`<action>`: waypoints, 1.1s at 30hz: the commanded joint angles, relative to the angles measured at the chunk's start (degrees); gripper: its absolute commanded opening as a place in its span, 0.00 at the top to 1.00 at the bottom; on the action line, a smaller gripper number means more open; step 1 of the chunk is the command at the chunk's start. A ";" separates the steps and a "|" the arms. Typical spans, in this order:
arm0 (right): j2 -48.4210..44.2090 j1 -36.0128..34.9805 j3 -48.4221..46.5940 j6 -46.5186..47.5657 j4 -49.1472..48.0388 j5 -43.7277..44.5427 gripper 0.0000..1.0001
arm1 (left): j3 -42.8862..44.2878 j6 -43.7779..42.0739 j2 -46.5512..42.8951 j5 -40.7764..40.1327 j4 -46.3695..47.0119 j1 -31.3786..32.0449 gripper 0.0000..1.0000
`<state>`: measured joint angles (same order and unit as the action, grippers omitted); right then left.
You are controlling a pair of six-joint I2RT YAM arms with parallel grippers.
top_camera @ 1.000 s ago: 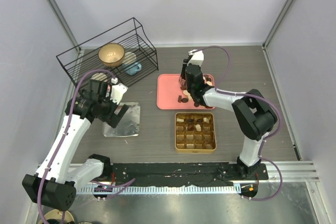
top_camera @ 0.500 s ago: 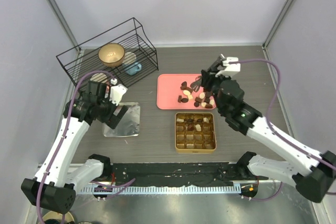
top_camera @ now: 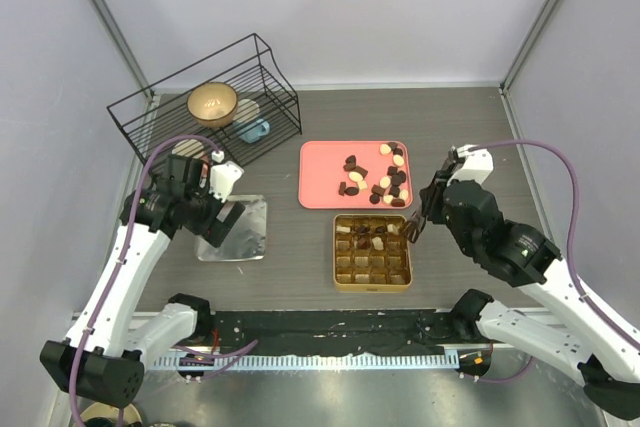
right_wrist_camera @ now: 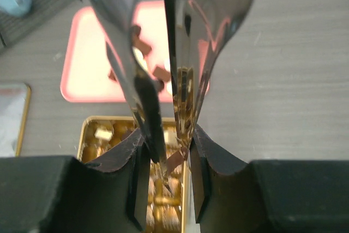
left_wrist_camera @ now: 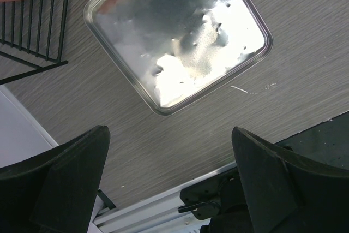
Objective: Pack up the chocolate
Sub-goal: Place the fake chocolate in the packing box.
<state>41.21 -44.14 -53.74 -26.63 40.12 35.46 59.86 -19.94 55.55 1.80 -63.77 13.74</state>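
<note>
Several small pieces of chocolate (top_camera: pixel 385 182), dark and cream-topped, lie on the pink tray (top_camera: pixel 320 172). More pieces sit in the cells of the gold tin (top_camera: pixel 372 285) just in front of it. My right gripper (top_camera: pixel 432 209) (right_wrist_camera: pixel 168 140) is shut on shiny metal tongs (right_wrist_camera: pixel 180 36). The tongs' tips pinch one small brown chocolate (right_wrist_camera: pixel 175 160) above the gold tin (right_wrist_camera: pixel 87 129), near its right edge. My left gripper (top_camera: pixel 222 215) (left_wrist_camera: pixel 169 135) is open and holds nothing. It hangs over the left edge of a silver lid (left_wrist_camera: pixel 177 36).
A black wire rack (top_camera: pixel 200 97) at the back left holds a gold bowl (top_camera: pixel 212 102) and a blue object (top_camera: pixel 253 130). The silver lid (top_camera: pixel 235 229) lies flat left of the tin. A black strip runs along the table's near edge (top_camera: pixel 330 332).
My right arm has swung from over the pink tray to the right and nearer, bringing the tongs above the gold tin's right edge. The left arm has not moved.
</note>
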 commanded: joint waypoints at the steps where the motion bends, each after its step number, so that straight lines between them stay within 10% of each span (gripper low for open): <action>1: -1.22 -0.33 -2.17 -3.86 8.31 -2.77 0.75 | 2.19 0.08 0.35 1.80 0.40 -0.38 0.00; 33: 1.24 -0.33 8.56 0.53 -10.85 -4.26 0.59 | 1.93 -0.18 -0.79 -0.22 0.58 -0.29 0.00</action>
<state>42.50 -44.16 -45.04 -26.76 33.45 29.91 60.31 -19.75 56.03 2.46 -63.68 13.74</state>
